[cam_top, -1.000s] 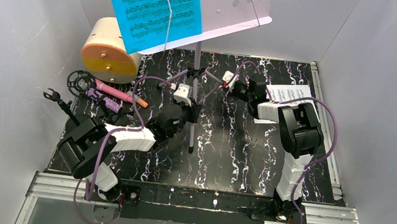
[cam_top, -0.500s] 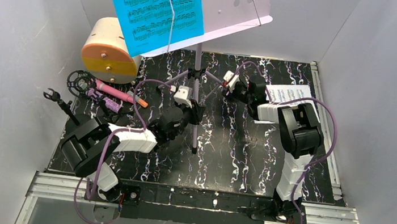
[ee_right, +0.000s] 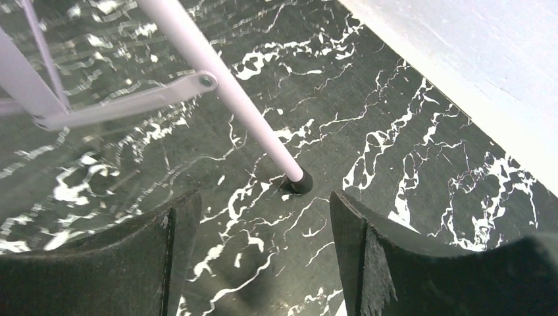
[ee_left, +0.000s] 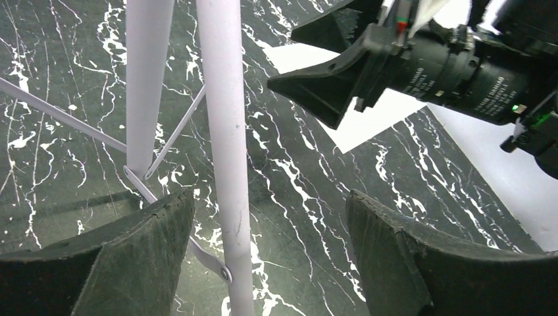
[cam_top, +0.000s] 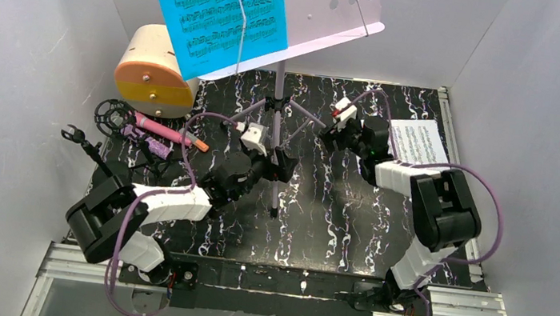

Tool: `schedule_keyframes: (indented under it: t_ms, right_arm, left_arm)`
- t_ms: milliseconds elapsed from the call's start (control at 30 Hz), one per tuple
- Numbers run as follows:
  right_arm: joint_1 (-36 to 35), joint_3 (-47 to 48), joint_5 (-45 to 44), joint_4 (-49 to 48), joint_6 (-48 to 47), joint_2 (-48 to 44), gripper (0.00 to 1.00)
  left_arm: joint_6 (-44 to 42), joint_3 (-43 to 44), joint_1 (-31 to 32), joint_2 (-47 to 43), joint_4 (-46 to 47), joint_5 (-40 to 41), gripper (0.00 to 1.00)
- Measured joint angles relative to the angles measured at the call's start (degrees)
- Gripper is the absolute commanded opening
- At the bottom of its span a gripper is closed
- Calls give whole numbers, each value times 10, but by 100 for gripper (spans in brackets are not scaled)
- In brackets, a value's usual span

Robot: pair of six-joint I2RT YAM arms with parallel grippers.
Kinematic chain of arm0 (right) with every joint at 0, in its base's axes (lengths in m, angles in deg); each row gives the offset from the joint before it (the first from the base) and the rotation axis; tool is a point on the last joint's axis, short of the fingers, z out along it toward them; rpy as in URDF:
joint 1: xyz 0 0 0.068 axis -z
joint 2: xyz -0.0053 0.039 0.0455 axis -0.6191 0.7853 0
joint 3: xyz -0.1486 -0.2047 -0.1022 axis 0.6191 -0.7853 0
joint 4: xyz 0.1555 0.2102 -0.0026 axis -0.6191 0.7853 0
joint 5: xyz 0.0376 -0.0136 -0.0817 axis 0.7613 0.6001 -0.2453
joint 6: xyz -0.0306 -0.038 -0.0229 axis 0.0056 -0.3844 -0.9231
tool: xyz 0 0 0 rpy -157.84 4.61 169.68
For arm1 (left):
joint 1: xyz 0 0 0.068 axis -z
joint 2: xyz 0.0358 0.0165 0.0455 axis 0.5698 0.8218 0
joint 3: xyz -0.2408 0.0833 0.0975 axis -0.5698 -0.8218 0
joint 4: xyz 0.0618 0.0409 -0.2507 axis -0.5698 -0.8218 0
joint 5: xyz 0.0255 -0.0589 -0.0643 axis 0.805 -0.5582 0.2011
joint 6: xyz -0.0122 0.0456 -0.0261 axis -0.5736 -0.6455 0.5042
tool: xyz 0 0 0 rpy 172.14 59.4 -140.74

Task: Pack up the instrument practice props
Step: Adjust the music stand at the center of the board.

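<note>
The lilac perforated metal music stand (cam_top: 329, 7) stands upright on the black marbled surface (cam_top: 350, 215). Its near leg (ee_left: 227, 131) passes through the gap of the wide-open left hand (ee_left: 270, 204), untouched. The right hand (ee_right: 260, 204), equally wide, holds nothing; another leg's black foot (ee_right: 301, 183) sits just ahead of it.

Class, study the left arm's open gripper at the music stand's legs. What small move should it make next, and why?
Probably draw the left gripper back from the lilac stand leg. In the left wrist view its jaws stand open with that leg between them, so backing away would clear it. The right gripper is open, holding nothing.
</note>
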Motion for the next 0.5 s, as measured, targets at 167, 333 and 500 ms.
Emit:
schedule_keyframes:
  t_ms: [167,333,500]
  right_arm:
    - [-2,-38,-27,13,108,-88,80]
    - [-53,-74,-100,52,212,-186,80]
    - [-171,-104,-197,82,304,-252,78]
  left_arm:
    - [4,-3,-19,-45,-28,-20,85]
    - [31,-15,-55,-91,-59,-63,86]
    - [67,-34,-117,-151,-103,-98,88]
